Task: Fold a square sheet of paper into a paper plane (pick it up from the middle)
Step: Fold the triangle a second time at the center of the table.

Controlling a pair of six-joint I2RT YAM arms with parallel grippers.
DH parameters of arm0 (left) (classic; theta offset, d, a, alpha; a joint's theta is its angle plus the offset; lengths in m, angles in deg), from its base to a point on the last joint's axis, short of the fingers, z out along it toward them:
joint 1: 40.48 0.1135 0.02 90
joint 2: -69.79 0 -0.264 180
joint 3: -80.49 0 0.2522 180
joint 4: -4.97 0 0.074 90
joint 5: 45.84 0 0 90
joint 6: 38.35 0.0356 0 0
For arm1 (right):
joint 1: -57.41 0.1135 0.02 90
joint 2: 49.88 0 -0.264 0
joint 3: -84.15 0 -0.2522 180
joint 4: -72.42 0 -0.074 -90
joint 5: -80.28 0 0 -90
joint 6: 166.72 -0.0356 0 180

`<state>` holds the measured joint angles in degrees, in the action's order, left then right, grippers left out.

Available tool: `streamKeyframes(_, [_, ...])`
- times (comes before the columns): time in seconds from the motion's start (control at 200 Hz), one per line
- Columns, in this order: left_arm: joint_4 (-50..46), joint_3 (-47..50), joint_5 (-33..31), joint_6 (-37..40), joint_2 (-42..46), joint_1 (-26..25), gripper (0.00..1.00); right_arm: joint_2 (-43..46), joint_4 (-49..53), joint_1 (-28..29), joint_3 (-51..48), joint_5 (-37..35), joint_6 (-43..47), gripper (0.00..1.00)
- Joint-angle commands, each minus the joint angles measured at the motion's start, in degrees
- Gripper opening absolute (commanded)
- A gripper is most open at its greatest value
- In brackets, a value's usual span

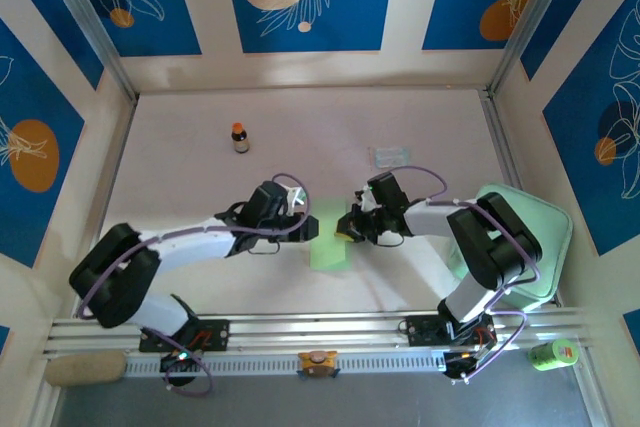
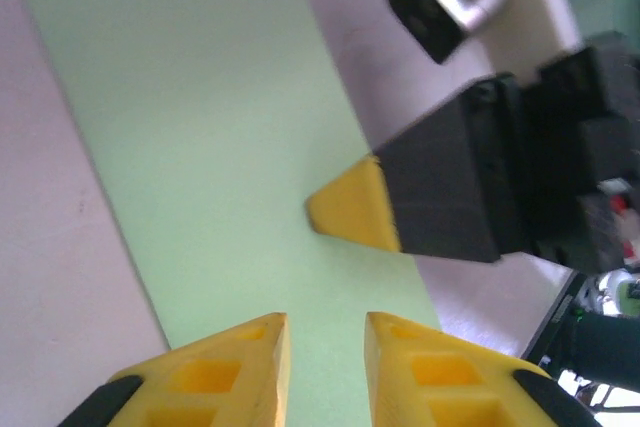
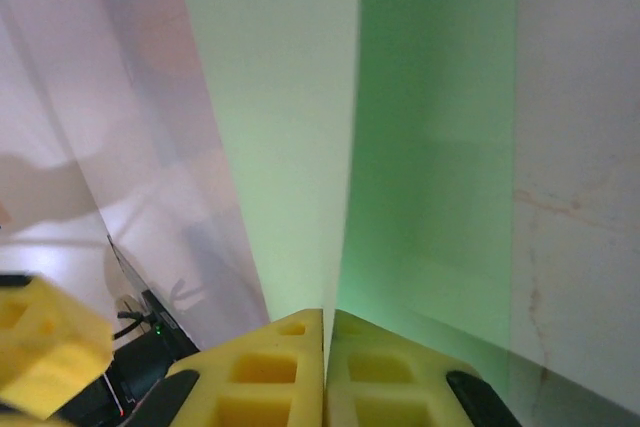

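The paper [image 1: 328, 250] lies folded over on the worktop [image 1: 200, 177] between your two arms, looking like a narrow strip. Your right tool [image 3: 325, 319] is closed, its tip on the paper (whether it pinches a ply, I cannot tell). Your left tool [image 2: 325, 362] hangs over it, fingers slightly parted, gripping nothing. Judge it light, limp and easily creased. It will likely slide, so take it mid-edge, gently.
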<state>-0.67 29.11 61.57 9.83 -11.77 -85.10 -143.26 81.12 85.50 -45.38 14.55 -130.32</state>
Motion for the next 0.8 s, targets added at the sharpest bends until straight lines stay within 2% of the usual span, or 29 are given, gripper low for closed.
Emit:
streamKeyframes(0.0, [0.81, 1.85, -9.77, 7.37, 5.61, -4.16, 0.30, -1.20, 3.12, -0.73, 2.16, 3.48, 2.96, 0.07])
streamKeyframes(0.14, [1.62, 4.24, -17.31, 16.18, 8.63, -10.22, 0.40, -1.86, 4.85, -1.36, 3.85, 5.73, 3.78, 0.08])
streamKeyframes(0.255, [-1.98, 2.84, -19.02, 21.25, 7.80, -14.20, 0.47, -1.64, 6.94, -1.44, 5.12, 5.70, 4.52, 0.11])
streamKeyframes(0.335, [-9.90, -1.43, -19.54, 20.87, 5.04, -15.61, 0.50, -1.40, 7.97, -1.68, 5.39, 5.30, 4.58, 0.14])
streamKeyframes(0.4, [-11.06, -3.27, -19.29, 22.19, 2.38, -17.24, 0.53, -1.32, 8.58, -1.89, 5.41, 5.10, 4.48, 0.15])
streamKeyframes(0.5, [-11.41, -5.59, -23.86, 24.68, -0.67, -21.52, 0.62, -0.92, 8.20, -1.93, 5.04, 5.41, 3.89, 0.13])
streamKeyframes(0.59, [-12.90, -7.92, -27.25, 26.58, -3.44, -24.02, 0.65, -0.67, 8.52, -1.99, 5.00, 5.12, 3.56, 0.08])
streamKeyframes(0.72, [-15.94, -10.97, -32.32, 29.43, -6.86, -26.87, 0.69, -0.70, 8.33, -1.99, 4.77, 4.82, 2.29, 0.07])
streamKeyframes(0.755, [-16.40, -11.46, -33.88, 30.08, -7.48, -27.67, 0.77, -0.75, 8.21, -1.99, 4.70, 4.77, 2.19, 0.07])
streamKeyframes(0.79, [-16.69, -11.91, -35.12, 30.51, -7.98, -28.27, 0.80, -0.74, 8.08, -1.95, 4.69, 4.80, 2.02, 0.07])
